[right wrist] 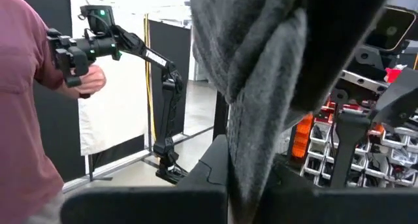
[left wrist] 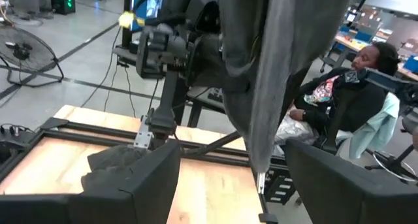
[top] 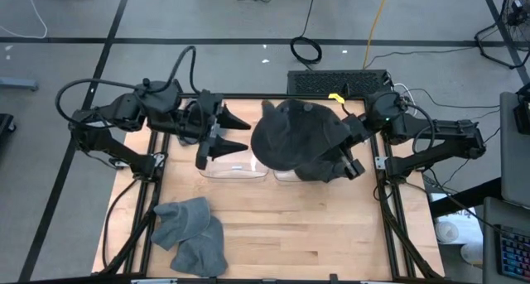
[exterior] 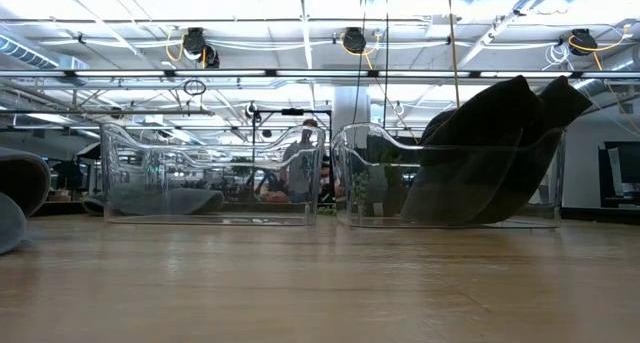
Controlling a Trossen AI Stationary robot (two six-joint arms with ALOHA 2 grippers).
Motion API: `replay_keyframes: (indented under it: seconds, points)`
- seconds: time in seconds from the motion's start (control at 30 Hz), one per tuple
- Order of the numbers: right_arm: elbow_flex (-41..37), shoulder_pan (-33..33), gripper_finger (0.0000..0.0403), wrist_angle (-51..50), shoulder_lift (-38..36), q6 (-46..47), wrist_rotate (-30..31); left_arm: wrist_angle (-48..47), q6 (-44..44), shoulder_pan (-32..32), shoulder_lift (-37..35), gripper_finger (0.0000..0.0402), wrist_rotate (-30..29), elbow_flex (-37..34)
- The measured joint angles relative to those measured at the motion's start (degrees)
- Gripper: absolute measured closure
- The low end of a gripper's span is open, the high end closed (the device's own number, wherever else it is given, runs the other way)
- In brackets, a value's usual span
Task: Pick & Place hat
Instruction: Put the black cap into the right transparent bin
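Observation:
A dark grey hat (top: 294,139) hangs over the right of two clear bins (exterior: 450,173). Its lower part and its top are both in the air, well above the rim. My right gripper (top: 352,160) is at the hat's right side and shut on it. In the right wrist view the hat's cloth (right wrist: 261,87) fills the middle. My left gripper (top: 242,135) is open, pointing toward the table's right, just left of the hat. In the left wrist view the hat (left wrist: 274,74) hangs in front of my open fingers; I cannot tell whether they touch it. My right gripper pinches a bunched fold of the hat's cloth (right wrist: 251,165) between its two fingers, coming from the table's right side. How many layers cannot be told. The hat hangs slack from the hold, its lower part (exterior: 450,208) high above the right bin.
The left clear bin (exterior: 210,173) stands beside the right one at mid-table. Lighter grey hats (top: 190,234) lie in a heap at the near left. Black frame rails (top: 389,218) border the table. A person in a red shirt (right wrist: 26,106) and a seated person (left wrist: 353,87) are beyond the table.

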Motion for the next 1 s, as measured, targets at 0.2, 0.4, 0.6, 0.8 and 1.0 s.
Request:
replay_keyframes:
  seconds: [0.2, 0.4, 0.6, 0.8, 1.0]
  points:
    - [-0.02, -0.03, 0.0403, 0.97, 1.1, -0.01, 0.02, 1.59, -1.17, -0.26, 1.0, 0.0121, 0.44, -0.55]
    - [-0.06, -0.04, 0.0403, 1.12, 2.48, -0.13, 0.07, 3.73, -1.12, -0.33, 2.85, 0.0121, 2.82, -0.62]
    - [-0.04, -0.04, 0.0403, 1.49, 3.1, -0.12, 0.09, 4.25, -1.25, -0.33, 4.46, 0.0121, 5.0, -0.7]
    - [-0.04, -0.02, 0.0403, 1.75, 3.0, -0.79, 3.46, 4.07, -2.61, -0.33, 5.2, 0.0143, 7.34, -0.65]
    - [-0.04, -0.04, 0.0403, 1.97, 3.02, -1.06, 4.59, 4.33, -2.56, -0.33, 5.39, 0.0207, 6.83, -0.63]
